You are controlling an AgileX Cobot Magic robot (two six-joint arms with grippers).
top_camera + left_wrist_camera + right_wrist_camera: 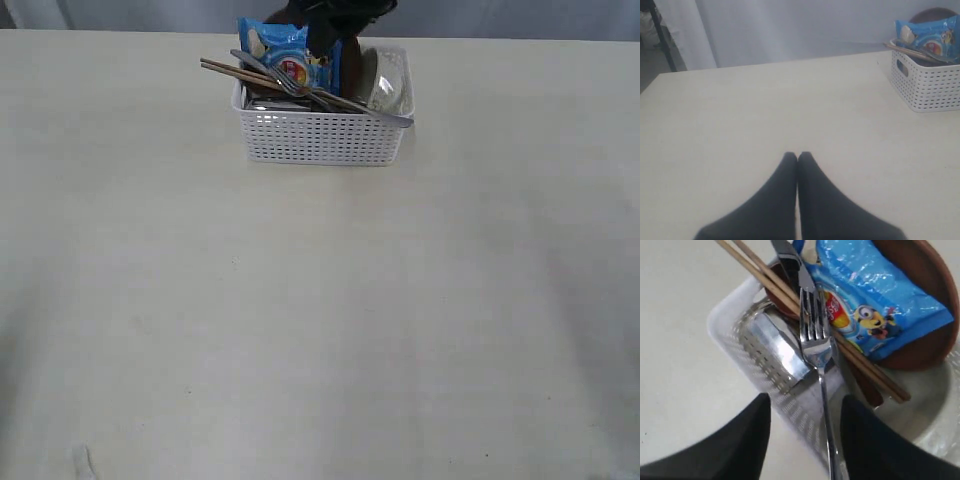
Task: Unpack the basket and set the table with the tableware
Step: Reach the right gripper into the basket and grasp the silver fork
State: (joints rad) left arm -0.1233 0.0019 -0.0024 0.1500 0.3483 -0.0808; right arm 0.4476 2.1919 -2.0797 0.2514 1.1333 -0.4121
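Exterior view gives us the basket (320, 140) on the far side of the table (320, 330), near the middle and fully packed. A blue snack packet (290, 55) stands up in it. The chopsticks (235, 72) jut out past its left rim, and the pale bowl (390, 85) leans in its right end. From the right wrist view we see the fork (815, 335) lying across the chopsticks, its tines beside the knife (789, 262). The steel cup (777, 350) lies beneath them, and the brown plate (927, 320) is behind the packet. Our right gripper (806, 405) hangs just over the basket's rim with its jaws partly open and nothing held. The fork's handle runs through the gap between them, and we cannot tell whether either finger touches it. Our left gripper (797, 159) sits clear above bare table, well apart from the basket, jaws pressed together on nothing.
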